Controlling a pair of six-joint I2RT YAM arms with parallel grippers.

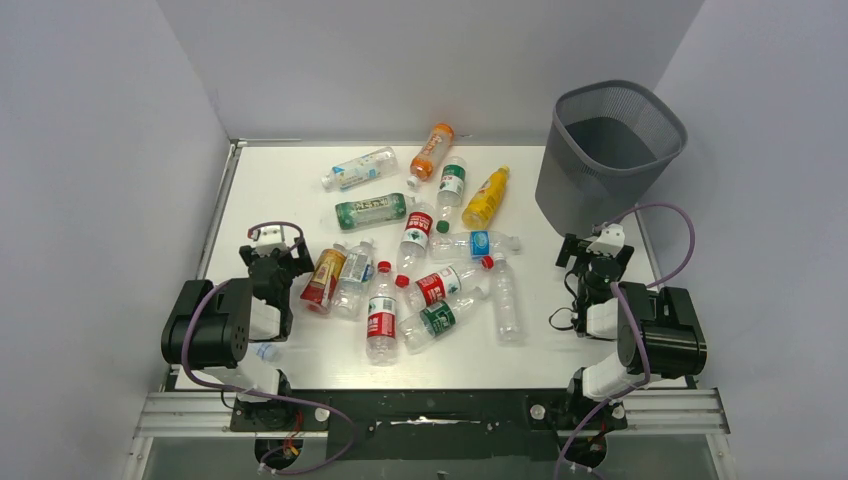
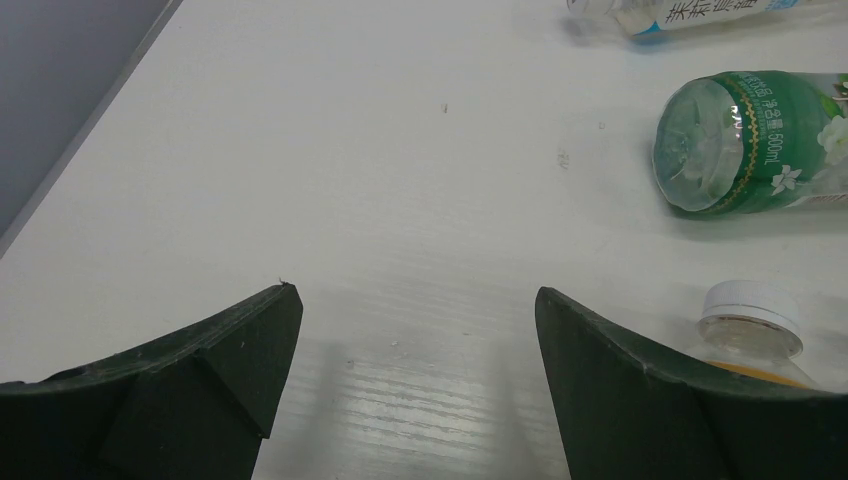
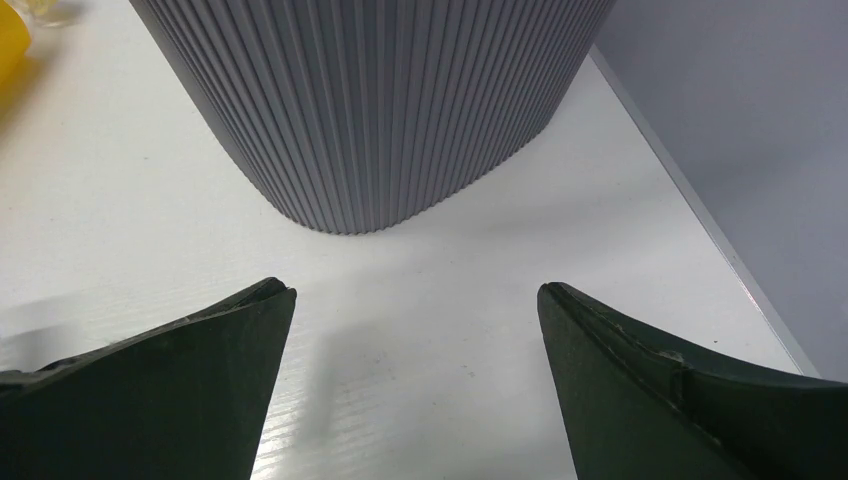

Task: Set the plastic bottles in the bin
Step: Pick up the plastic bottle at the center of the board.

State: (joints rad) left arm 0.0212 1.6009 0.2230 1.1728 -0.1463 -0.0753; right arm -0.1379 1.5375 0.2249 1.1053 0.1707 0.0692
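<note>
Plastic bottles (image 1: 420,262) strewn left of the bin (image 1: 610,150); left gripper (image 1: 278,262) and right gripper (image 1: 592,252) open, empty.
Top view: bottles lie on the counter (image 1: 270,180); the bin's inside is hard to make out. Left wrist: left gripper gapes well left of the bin; a green-labelled bottle (image 2: 745,140) is cut off, a white-capped bottle (image 2: 750,320) half hidden. Right wrist: right gripper gapes before the bin's base, rim cropped.

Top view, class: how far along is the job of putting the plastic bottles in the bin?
Done: nothing yet; no bottle shows inside the bin. In hand: nothing; the left gripper and right gripper are both open and empty, over bare table. Left: every plastic bottle in view, more than a dozen, lies scattered on the table.
</note>
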